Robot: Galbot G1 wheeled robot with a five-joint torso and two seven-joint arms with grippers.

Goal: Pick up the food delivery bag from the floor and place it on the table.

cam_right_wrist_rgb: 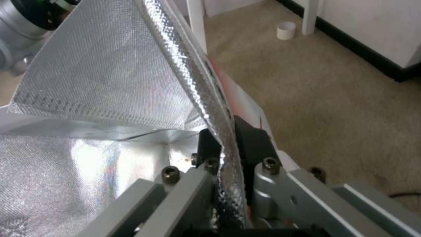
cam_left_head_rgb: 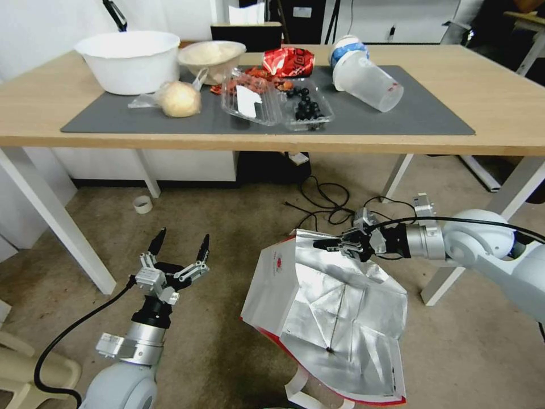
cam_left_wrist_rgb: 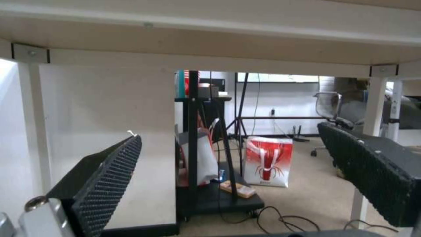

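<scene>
The food delivery bag point(cam_left_head_rgb: 323, 318) lies tipped on the floor point(cam_left_head_rgb: 227, 227) in front of the table point(cam_left_head_rgb: 499, 108), its silver foil lining facing up and its red-edged rim toward me. My right gripper point(cam_left_head_rgb: 323, 244) is shut on the bag's upper rim at the far side. In the right wrist view the foil rim point(cam_right_wrist_rgb: 210, 108) runs pinched between the two black fingers point(cam_right_wrist_rgb: 252, 144). To the left of the bag, my left gripper point(cam_left_head_rgb: 180, 244) hangs open above the floor, apart from the bag. Its ribbed pads point(cam_left_wrist_rgb: 105, 184) stand wide apart in the left wrist view.
The table's grey mat point(cam_left_head_rgb: 420, 119) carries a white bowl point(cam_left_head_rgb: 130, 59), a smaller bowl, a bagged bun, clear trays, a red drink can point(cam_left_head_rgb: 289, 61) and a tipped plastic cup point(cam_left_head_rgb: 366, 76). White table legs point(cam_left_head_rgb: 57, 221) and black cables point(cam_left_head_rgb: 326, 204) lie nearby. A tape roll point(cam_left_head_rgb: 142, 204) sits on the floor.
</scene>
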